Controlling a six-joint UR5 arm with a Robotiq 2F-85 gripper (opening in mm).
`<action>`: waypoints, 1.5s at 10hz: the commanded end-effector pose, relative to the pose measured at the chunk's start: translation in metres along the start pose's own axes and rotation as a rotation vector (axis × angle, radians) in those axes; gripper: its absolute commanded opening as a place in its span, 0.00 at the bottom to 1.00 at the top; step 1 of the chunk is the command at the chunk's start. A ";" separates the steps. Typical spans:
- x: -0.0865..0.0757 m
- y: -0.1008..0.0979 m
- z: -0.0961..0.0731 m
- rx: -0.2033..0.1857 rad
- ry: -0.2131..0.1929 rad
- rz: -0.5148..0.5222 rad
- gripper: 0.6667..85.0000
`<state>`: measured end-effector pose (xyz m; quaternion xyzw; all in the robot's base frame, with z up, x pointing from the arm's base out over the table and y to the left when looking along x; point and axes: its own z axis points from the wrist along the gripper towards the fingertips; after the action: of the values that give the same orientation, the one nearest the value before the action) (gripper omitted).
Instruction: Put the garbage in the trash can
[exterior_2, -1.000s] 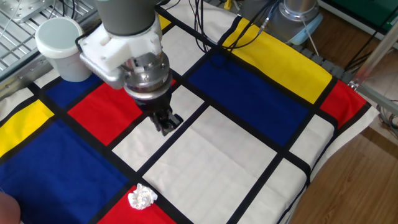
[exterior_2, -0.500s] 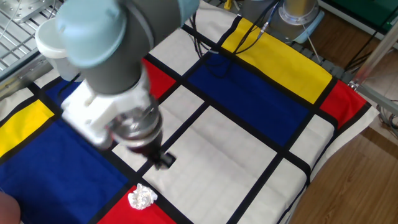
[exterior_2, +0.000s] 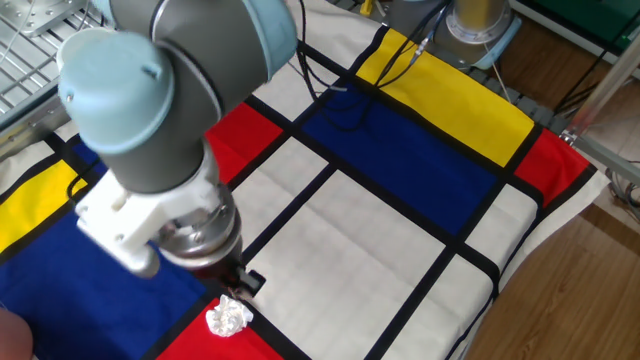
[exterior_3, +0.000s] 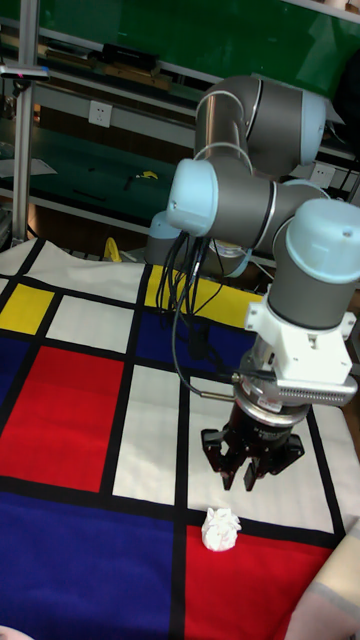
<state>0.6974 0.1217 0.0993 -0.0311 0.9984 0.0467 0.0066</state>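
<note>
The garbage (exterior_2: 228, 318) is a small crumpled white wad lying where a white panel meets a red one near the cloth's front edge; in the tall fixed view the garbage (exterior_3: 219, 528) lies just below the fingers. My gripper (exterior_2: 241, 284) points down and hovers just above and slightly behind the wad, without touching it. In the tall fixed view the gripper (exterior_3: 240, 477) shows its black fingers apart, open, with nothing between them. The trash can is hidden in both views; in the fixed view my arm (exterior_2: 150, 110) covers the far left corner.
A cloth of red, blue, yellow and white panels (exterior_2: 400, 150) covers the table. Black cables (exterior_2: 330, 60) trail across its back part from the robot base (exterior_2: 480, 20). The table's right edge (exterior_2: 560, 230) drops to a wooden floor. Metal racks (exterior_3: 60, 130) stand behind.
The arm has swung forward and to the left, carrying the gripper from the middle white panel down to just above the wad. The wad has not moved. The arm now covers the white cup.
</note>
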 end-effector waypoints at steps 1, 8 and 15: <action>-0.011 -0.001 0.010 -0.002 -0.006 -0.022 0.39; -0.020 0.003 0.010 -0.018 -0.044 -0.004 0.47; -0.037 -0.006 0.035 0.017 -0.051 -0.101 0.59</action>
<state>0.7292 0.1245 0.0737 -0.0688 0.9959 0.0461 0.0370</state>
